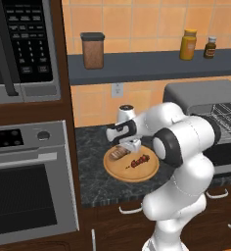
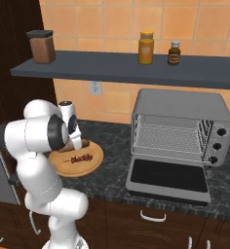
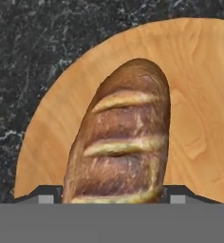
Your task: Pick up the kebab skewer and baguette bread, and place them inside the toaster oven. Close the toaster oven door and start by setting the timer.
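Baguette bread (image 3: 121,147) lies on the round wooden board (image 3: 199,95) directly between the spread fingertips of the gripper (image 1: 128,145), so the pick looks under way; next it should close, lift, then carry rightward to the open toaster oven (image 2: 182,131).

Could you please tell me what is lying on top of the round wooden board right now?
On the wooden board lie the baguette bread and the kebab skewer, side by side. The gripper is down over the loaf, a fingertip on either side, hiding part of it from the base cameras.
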Motion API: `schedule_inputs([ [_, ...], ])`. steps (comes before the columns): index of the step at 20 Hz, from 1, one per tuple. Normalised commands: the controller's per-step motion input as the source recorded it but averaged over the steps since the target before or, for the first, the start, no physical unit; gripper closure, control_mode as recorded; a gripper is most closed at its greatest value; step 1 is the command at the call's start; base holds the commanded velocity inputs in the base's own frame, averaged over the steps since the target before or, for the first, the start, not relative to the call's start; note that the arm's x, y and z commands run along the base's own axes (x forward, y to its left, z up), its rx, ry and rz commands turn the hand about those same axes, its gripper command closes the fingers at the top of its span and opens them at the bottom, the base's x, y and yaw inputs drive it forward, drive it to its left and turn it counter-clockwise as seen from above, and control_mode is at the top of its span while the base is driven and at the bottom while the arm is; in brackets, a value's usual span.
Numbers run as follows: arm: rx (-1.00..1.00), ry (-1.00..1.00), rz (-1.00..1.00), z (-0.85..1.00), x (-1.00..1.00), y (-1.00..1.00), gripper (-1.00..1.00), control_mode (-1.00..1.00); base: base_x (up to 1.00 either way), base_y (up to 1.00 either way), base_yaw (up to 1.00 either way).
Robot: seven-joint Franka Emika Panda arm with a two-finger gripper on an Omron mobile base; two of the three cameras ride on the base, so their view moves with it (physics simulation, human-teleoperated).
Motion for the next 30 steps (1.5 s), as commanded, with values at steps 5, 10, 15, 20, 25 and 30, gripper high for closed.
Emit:
schedule_inputs([
  [5, 0.0, -0.01, -0.04, 0.68, -0.36, -0.48, 1.0, -1.0, 0.0, 0.0, 0.0],
  [10, 0.0, -0.05, -0.13, 0.46, -0.56, -0.64, 1.0, -1.0, 0.0, 0.0, 0.0],
  [15, 0.0, -0.03, -0.22, 0.55, -0.32, -0.79, 1.0, -1.0, 0.0, 0.0, 0.0],
  [20, 0.02, -0.11, -0.21, 0.56, -0.28, -0.83, 1.0, -1.0, 0.0, 0.0, 0.0],
  [25, 0.05, -0.17, -0.17, 0.43, -0.34, -0.9, 1.0, -1.0, 0.0, 0.0, 0.0],
  [30, 0.07, -0.15, -0.15, 0.33, -0.13, -0.9, 1.0, -1.0, 0.0, 0.0, 0.0],
])
